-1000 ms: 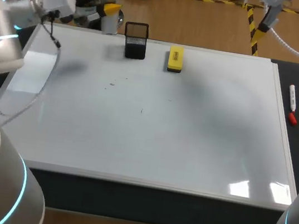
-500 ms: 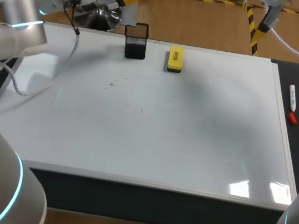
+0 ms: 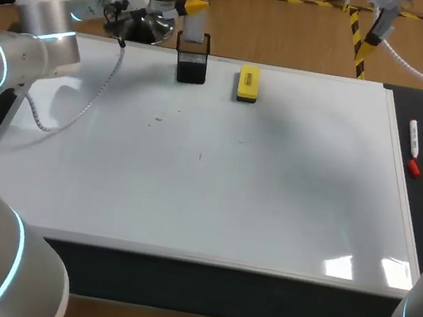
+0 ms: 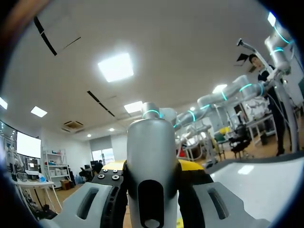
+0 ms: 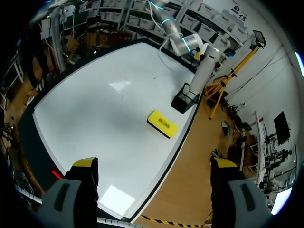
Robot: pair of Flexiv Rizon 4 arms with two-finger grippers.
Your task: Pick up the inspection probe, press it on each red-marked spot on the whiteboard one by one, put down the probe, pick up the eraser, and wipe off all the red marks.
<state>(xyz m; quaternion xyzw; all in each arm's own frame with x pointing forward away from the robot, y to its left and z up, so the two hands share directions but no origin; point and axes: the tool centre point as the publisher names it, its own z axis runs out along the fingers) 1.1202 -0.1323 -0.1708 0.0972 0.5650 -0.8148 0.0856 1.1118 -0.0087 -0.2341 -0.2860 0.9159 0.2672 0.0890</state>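
Head view: the left arm [image 3: 47, 2] comes in from the upper left corner, and the left gripper [image 3: 193, 4] sits at the top edge, left of centre. It is clenched on the inspection probe [image 3: 193, 22], a silver cylinder held upright. The probe's lower end is right above the open mouth of the black mesh holder [image 3: 193, 60] at the far rim of the whiteboard [image 3: 213, 199]. The yellow eraser [image 3: 247, 83] lies on the board just right of the holder. A few faint specks [image 3: 159, 119] dot the board left of centre. Beyond the board's right edge lie a marker [image 3: 414, 138] and its red cap [image 3: 414, 166].

Left wrist view: the probe [image 4: 152, 152] stands squarely between the fingers of the left gripper [image 4: 152, 173], whose yellow tips press it from both sides. The board [image 4: 259, 185] lies beside it.

Right wrist view: the right gripper [image 5: 154, 164] is spread wide with nothing between its tips, high over the board [image 5: 109, 109]. The eraser [image 5: 162, 123] lies ahead of it, between the fingers' lines but well apart from them. Beyond the eraser is the holder [image 5: 185, 101]. The probe [image 5: 199, 76] slants down to the holder's mouth from the left gripper [image 5: 203, 51]. I cannot tell whether its end is inside the holder.
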